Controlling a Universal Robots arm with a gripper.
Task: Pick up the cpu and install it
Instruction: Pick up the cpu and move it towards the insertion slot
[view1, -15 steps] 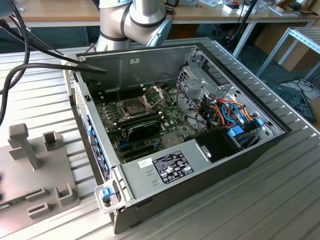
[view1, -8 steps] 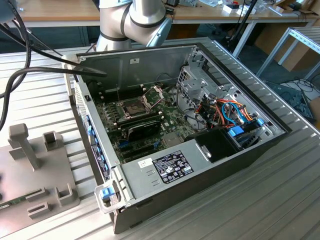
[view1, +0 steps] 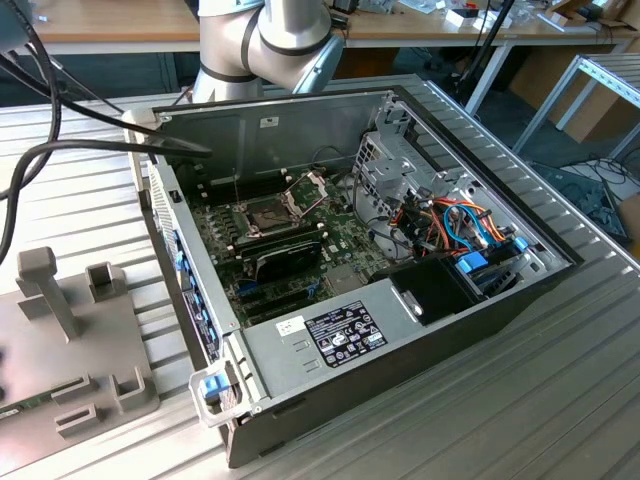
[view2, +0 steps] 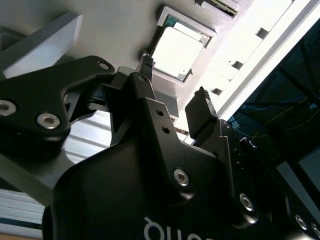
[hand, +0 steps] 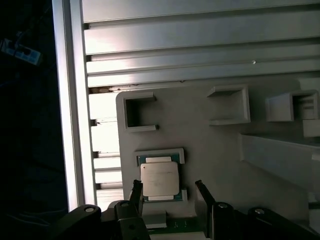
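2 black fingers (hand: 136, 191) of the pincer (hand: 167, 186) stood spread apart in both wrist views, released and grasping nothing. The cpu (hand: 159, 179) lay flat in a shallow square nest of the grey holder plate (hand: 200, 145). Its dull silver top faced up, and it sat near the plate edge that ran along the ribbed aluminium counter (hand: 200, 30). The gap between the fingers was wider than the cpu, with 1 finger to each side of it. The tips were above the plate, not touching it.

In the second wrist view the cpu (view2: 176, 50) sat just beyond the pincer (view2: 173, 77), bright under the light and framed by the nest's raised lip. Several open-sided pockets (hand: 125, 112) rose from the plate farther from the pincer.

In the exterior view the plate (view1: 115, 335) rested on the counter (view1: 560, 380), with the open computer case (view1: 400, 330) just beside it. Inside the case, well apart from the plate, the motherboard socket (view1: 272, 212) had its metal frame (view1: 310, 188) hinged up.
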